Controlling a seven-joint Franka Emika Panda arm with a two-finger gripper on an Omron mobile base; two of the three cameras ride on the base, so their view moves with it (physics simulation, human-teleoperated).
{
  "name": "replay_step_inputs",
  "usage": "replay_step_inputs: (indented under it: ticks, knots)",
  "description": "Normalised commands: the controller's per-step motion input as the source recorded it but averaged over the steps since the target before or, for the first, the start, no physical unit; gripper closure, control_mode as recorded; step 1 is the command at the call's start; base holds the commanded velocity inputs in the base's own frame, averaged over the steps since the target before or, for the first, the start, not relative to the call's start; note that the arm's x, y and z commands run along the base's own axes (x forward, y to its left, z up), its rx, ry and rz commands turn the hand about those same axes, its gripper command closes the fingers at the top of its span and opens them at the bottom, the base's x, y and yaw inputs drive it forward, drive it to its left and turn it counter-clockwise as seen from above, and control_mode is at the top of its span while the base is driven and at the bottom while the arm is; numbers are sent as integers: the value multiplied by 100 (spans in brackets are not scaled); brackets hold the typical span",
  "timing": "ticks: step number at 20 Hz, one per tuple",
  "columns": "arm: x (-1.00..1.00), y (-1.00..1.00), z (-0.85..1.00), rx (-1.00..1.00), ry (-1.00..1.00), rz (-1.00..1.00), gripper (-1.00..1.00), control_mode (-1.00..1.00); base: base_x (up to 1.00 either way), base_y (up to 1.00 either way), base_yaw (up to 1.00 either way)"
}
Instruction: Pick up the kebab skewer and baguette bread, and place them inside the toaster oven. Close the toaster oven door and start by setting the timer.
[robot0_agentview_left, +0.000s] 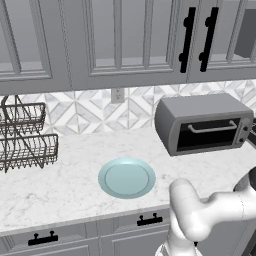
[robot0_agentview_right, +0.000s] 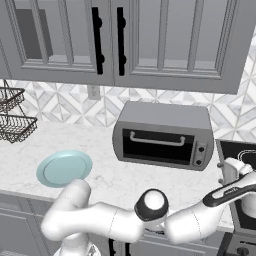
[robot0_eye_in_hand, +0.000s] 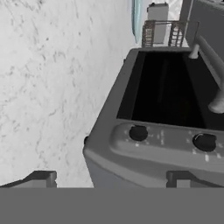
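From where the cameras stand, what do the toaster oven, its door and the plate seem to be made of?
Toaster oven: looks like matte grey metal, with an even, dull shell. Toaster oven door: apparently dark glass in a grey frame, with a silvery bar handle. Plate: pale blue-green, smooth and slightly glossy, maybe glazed ceramic, though plastic is possible.

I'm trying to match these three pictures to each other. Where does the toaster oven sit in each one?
Left base view: the toaster oven stands at right on the counter, door shut.
Right base view: it stands at centre right, against the tiled wall.
Hand view: it lies rolled sideways at right, its two knobs near the bottom.
Shared landmark: the light blue plate, left of the oven in both base views, a thin sliver at the top of the hand view.
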Motion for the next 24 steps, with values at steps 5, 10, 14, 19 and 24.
replay_step_inputs:
  ticks: [5,10,14,19,24]
  knots:
    - [6,39,2,7,9,-12,-100,-100,0,0,0]
    - [6,36,3,11,11,-11,-100,-100,0,0,0]
    - [0,0,0,24,10,-10,-100,-100,0,0,0]
    - [2,0,0,25,10,-14,-100,-100,0,0,0]
    - [0,1,0,29,12,-14,-100,-100,0,0,0]
